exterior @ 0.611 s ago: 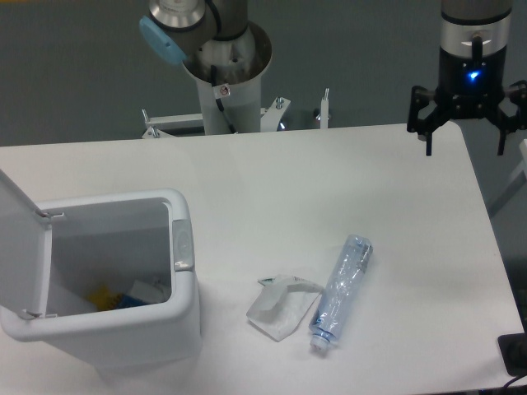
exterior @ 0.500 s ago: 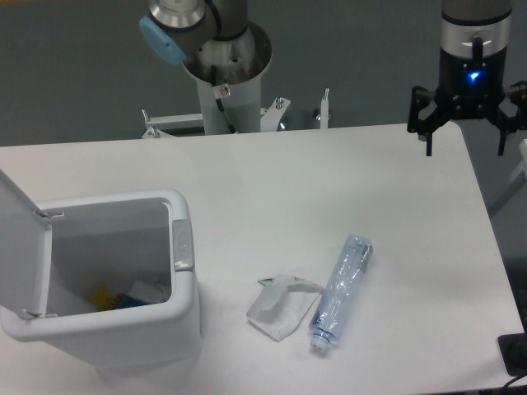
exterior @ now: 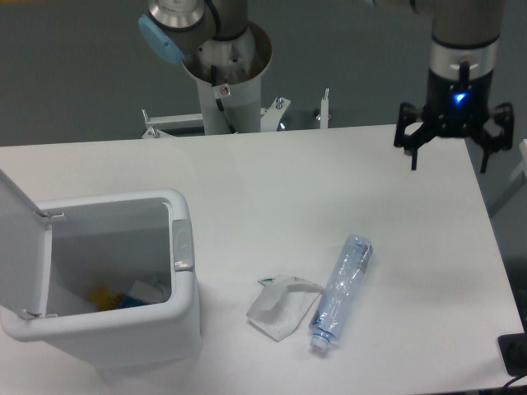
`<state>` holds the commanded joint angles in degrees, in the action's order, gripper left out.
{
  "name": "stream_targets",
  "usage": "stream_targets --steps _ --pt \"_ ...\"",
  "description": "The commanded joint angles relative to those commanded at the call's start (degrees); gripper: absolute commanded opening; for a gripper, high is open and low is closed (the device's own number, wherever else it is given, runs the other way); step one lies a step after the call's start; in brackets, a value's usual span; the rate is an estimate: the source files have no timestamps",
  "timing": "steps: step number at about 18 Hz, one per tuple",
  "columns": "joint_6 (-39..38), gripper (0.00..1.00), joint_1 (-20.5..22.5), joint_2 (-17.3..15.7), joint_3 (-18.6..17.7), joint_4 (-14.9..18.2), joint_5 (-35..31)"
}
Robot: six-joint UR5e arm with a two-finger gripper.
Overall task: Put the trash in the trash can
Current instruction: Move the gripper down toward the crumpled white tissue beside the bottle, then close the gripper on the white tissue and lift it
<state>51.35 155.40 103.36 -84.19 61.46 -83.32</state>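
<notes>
Bottle (exterior: 343,291) well below pincer (exterior: 449,161)

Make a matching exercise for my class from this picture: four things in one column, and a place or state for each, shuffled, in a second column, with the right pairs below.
Things:
1. trash can
2. crushed bottle
3. crumpled wrapper
4. gripper

Places or states:
A. open and empty, above the table's far right edge
B. lying flat between the bin and the bottle
C. at the left, lid flipped up
D. lying on the table, white cap toward the near edge

Pairs: 1-C, 2-D, 3-B, 4-A
</notes>
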Motion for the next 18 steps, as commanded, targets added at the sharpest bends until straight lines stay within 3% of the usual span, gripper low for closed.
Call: stream_targets --steps 4,6,9,11,13,14,18 --pt "-2.40 1.00 -3.77 0.26 -6.58 -7.83 0.09" --pt "2.31 1.00 -5.88 1.49 -9.58 -8.73 0.00" --pt "5.51 1.00 -9.49 4.65 -9.77 -8.90 1.40" --pt "6.48 1.00 -11.77 8.33 -10.64 -11.87 6.05" --pt "6.57 1.00 -13.97 11.59 -11.95 -17.14 6.59" --pt "6.48 1.00 -15.03 12.47 -12.14 -18.03 6.59" --pt "6.30 1.00 -17.40 14.41 -12.49 -18.04 6.51"
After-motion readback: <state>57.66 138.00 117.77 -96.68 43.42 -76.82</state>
